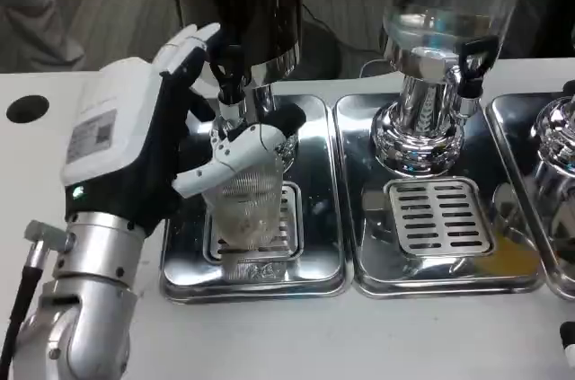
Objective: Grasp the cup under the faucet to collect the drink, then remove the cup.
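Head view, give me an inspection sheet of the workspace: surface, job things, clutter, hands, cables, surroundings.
Surface: white table, three steel drip trays side by side.
Job's things: clear cup on the left tray's grate, under the dark dispenser's faucet.
Clutter: nothing seen.
Hands: left hand is at the dark dispenser's faucet lever.
Cables: black cable beside the left forearm.
Surroundings: clear dispenser over the middle tray; grey floor behind.

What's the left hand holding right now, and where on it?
The left hand has its fingers at the dark dispenser's black faucet lever, not around the clear ribbed cup. The cup sits on the drip tray under the dark dispenser's faucet.
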